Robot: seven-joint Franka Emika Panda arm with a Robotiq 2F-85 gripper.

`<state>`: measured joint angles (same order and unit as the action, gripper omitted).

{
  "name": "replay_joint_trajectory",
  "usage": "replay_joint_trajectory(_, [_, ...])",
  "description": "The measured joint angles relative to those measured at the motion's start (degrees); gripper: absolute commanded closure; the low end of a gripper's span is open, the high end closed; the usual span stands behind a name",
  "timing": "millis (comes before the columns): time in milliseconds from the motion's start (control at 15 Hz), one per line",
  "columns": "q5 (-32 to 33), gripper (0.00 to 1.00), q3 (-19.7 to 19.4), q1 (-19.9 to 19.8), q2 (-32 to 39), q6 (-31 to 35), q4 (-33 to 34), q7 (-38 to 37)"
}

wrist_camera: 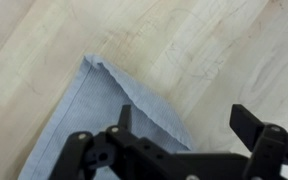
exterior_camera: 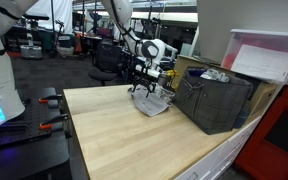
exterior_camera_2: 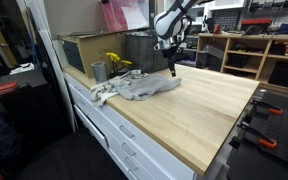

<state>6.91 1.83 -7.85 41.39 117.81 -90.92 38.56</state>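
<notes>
Black gripper links sit closest to us, jaws spread apart and empty, and the soft grey-blue cloth lies just beneath them, its creased, pointed corner reaching out ahead of one finger. We see the cloth rumpled on the smooth, pale wooden table. A dark boxy bin stands beside the jaws, with workshop shelving beyond.
</notes>
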Motion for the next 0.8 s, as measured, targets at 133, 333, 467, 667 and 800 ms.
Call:
replay_joint_trajectory(133, [0.0,0.0,-0.4,-1.3,1.4,0.9,-0.5,1.6])
replay_joint_trajectory(333, [0.0,0.0,-0.4,-3.3,3.5,2.5,-1.0,4.1])
replay_joint_trajectory(467, [0.0,0.0,-0.4,-4.2,4.7,4.1,-1.1,5.2])
replay_joint_trajectory(667, [-0.1,0.0,-0.4,-4.9,5.7,6.4,-1.1,6.3])
replay_joint_trajectory(800, [-0.2,0.0,-0.1,-5.2,5.9,7.9,-1.1,6.4])
